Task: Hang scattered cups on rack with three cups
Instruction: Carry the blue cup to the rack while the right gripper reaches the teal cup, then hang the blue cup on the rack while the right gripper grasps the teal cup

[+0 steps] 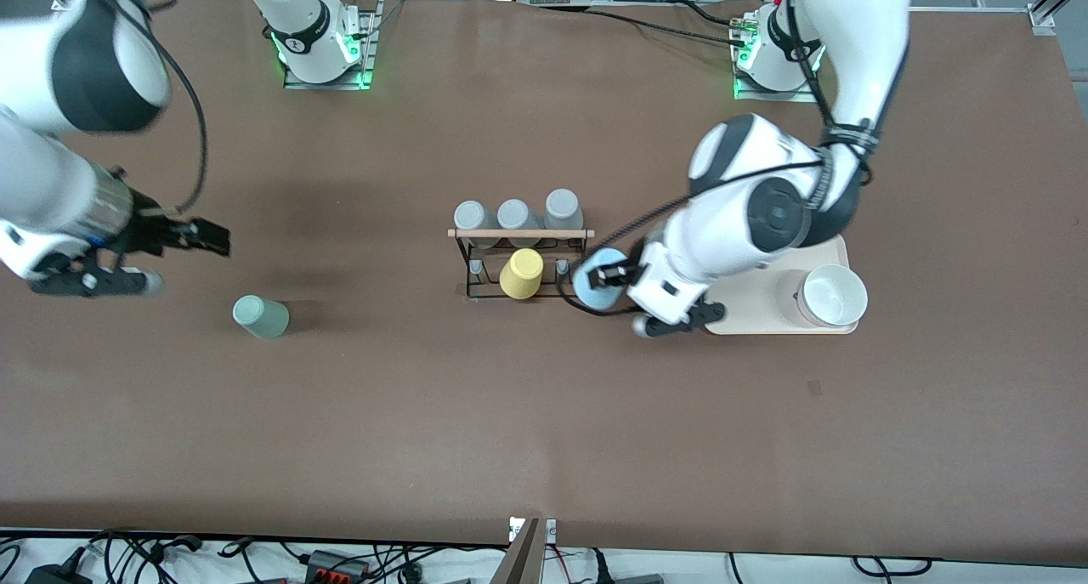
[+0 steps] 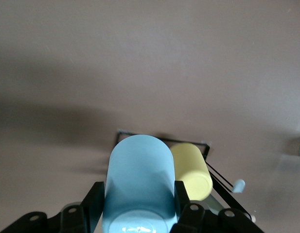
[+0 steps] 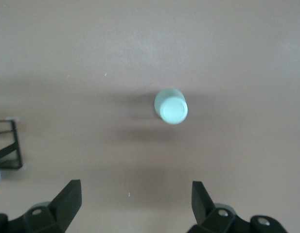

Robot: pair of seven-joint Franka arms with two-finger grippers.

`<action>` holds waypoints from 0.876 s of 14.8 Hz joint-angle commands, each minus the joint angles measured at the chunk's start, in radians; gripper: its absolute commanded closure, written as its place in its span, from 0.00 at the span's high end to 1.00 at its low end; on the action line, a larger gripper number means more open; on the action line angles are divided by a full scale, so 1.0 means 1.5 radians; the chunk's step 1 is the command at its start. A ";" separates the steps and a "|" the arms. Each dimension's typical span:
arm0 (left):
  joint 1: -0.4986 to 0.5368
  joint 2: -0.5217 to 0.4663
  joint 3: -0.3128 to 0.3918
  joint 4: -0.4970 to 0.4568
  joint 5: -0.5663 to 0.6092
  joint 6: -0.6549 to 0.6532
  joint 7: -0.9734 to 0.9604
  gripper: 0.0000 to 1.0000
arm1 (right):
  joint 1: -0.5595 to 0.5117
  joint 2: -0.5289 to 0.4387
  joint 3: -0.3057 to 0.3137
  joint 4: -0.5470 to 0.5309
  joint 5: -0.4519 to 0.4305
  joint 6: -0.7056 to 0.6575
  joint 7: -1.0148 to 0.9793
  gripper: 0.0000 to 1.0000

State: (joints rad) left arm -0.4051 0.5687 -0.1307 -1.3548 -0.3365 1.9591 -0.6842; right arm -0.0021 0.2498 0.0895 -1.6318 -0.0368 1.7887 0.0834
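Observation:
The rack (image 1: 520, 234), a black wire frame with a wooden rod, stands mid-table and also shows in the left wrist view (image 2: 222, 179). My left gripper (image 1: 608, 278) is shut on the light blue cup (image 1: 592, 283) and holds it tilted over the rack's end toward the left arm, beside a yellow cup (image 1: 521, 274) on a peg. In the left wrist view the blue cup (image 2: 140, 170) sits between my fingers (image 2: 94, 199). The mint-green cup (image 1: 261, 317) stands on the table toward the right arm's end. My right gripper (image 1: 191, 237) is open and empty above the table near it. The right wrist view shows this cup (image 3: 171, 106) ahead of the gripper (image 3: 135, 194).
Three grey cups (image 1: 517, 217) hang on the rack's row farther from the front camera. A cream tray (image 1: 756, 316) with a white bowl (image 1: 835, 295) lies toward the left arm's end, under the left arm. The yellow cup (image 2: 191, 167) is close beside the blue one.

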 commanded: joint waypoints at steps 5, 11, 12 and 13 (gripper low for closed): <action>-0.058 0.038 0.010 0.023 0.002 -0.005 -0.030 0.00 | -0.029 0.064 0.003 -0.177 -0.057 0.274 -0.001 1.00; -0.086 0.075 0.009 0.025 0.102 0.015 -0.032 0.51 | -0.058 0.133 0.002 -0.198 -0.060 0.375 -0.042 1.00; -0.086 0.073 0.010 0.025 0.106 0.016 -0.027 1.00 | -0.062 0.141 0.002 -0.198 -0.061 0.389 -0.053 1.00; -0.082 0.065 0.014 0.029 0.106 0.015 -0.027 1.00 | -0.067 0.147 0.002 -0.199 -0.061 0.399 -0.061 1.00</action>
State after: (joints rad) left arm -0.5217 0.6639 -0.1279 -1.3505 -0.2017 1.9923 -0.7225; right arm -0.0762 0.4594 0.0824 -1.9200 -0.1164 2.3461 0.0318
